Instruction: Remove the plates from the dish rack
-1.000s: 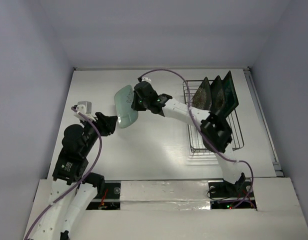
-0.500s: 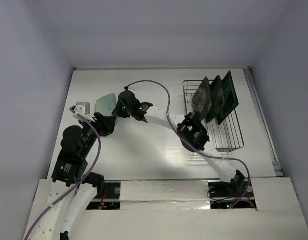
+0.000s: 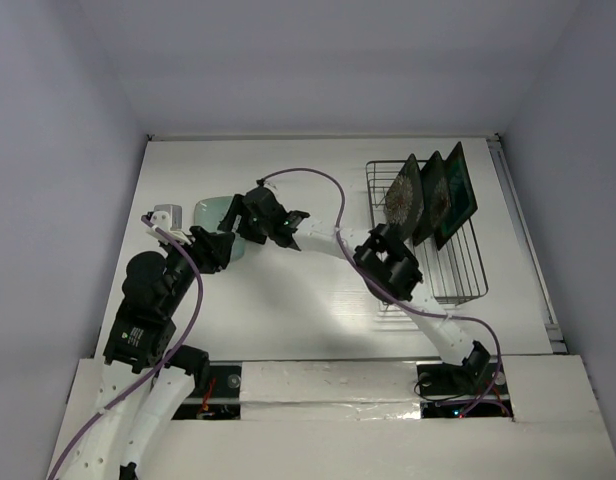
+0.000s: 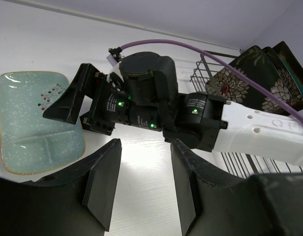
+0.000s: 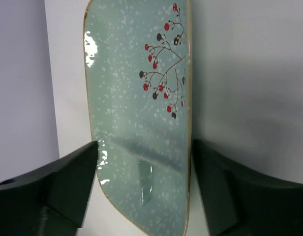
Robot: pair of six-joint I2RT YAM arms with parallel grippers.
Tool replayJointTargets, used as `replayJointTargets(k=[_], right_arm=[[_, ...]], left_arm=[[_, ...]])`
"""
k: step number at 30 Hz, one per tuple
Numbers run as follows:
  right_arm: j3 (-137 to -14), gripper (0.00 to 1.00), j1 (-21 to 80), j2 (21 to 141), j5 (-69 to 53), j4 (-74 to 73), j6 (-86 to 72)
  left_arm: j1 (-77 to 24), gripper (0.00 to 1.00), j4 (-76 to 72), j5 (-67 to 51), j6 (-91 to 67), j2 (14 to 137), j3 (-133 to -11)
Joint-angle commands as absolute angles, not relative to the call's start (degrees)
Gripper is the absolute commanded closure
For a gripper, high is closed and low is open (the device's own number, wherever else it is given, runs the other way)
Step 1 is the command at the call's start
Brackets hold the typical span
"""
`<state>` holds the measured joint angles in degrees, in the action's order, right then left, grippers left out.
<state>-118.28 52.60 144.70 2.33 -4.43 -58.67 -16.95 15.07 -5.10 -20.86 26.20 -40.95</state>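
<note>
Mint plate [image 5: 136, 98] was pale green, white-speckled, with a thin tan rim and a dark branch bearing red and black berries. Left rack plate [image 3: 402, 198] was black with a white flower, red at its centre; middle rack plate [image 3: 432, 195] was black with white flowers. Rear plate [image 3: 461, 183] had a dark rim and teal centre. Dish rack [image 3: 458, 272] was grey wire, table [image 3: 288, 300] white, cable [image 3: 318, 185] purple.

Mint plate [image 3: 210, 211] flat on table [image 3: 288, 295], left-ctr, R gripper [image 3: 235, 222] over its right edge. Dish rack [image 3: 470, 272] at right, holding upright: black floral plates [image 3: 403, 200] x2, teal plate [image 3: 460, 185] x1.
</note>
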Motion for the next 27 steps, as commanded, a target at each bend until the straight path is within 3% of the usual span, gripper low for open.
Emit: replayJointTargets(k=[1,7,12,14,15,16,17,18,21,24,27], right_arm=[[-115.58,0.12,52.73,138.17,2.20,-1.32,-56.69],[-114.70,0.02,52.73,134.40,3.07,-5.71,-50.12],[-111.01,0.07,52.73,125.18,11.85,-11.06,-41.85],[-106.19,0.34,52.73,120.70,15.28,-12.56,-37.28],[-104.26,0.53,51.95,115.63,18.51,-13.09,-36.05],[-102.15,0.82,51.42,112.88,19.85,-13.44,-33.69],[-97.26,0.95,50.81,109.98,20.91,-13.88,-32.53],[-94.77,1.00,49.15,104.12,22.75,-14.23,-30.26],[-85.21,1.00,45.80,95.04,25.03,-16.43,-26.82],[-78.52,1.00,40.18,83.61,27.42,-21.08,-22.78],[-75.07,1.00,33.68,74.64,28.21,-26.18,-20.40]], left_arm=[[-17.31,0.59,12.83,-5.80,-20.22,26.63,-41.13],[-17.31,0.59,12.92,-5.10,-20.30,26.46,-41.22],[-17.31,0.58,13.01,-4.75,-20.21,26.54,-41.31],[-17.31,0.58,12.92,-4.83,-20.13,26.54,-41.22],[-17.31,0.58,12.92,-4.75,-20.13,26.54,-41.22],[-17.31,0.59,12.83,-4.83,-20.04,26.46,-41.22],[-17.31,0.60,12.75,-4.92,-20.13,26.46,-41.13],[-17.31,0.63,12.66,-5.10,-20.04,26.46,-41.13],[-17.31,0.73,12.48,-5.19,-20.04,26.45,-40.96],[-17.31,0.96,12.39,-5.36,-20.04,26.37,-40.87],[-17.31,1.00,12.48,-4.75,-20.04,26.45,-40.78]])
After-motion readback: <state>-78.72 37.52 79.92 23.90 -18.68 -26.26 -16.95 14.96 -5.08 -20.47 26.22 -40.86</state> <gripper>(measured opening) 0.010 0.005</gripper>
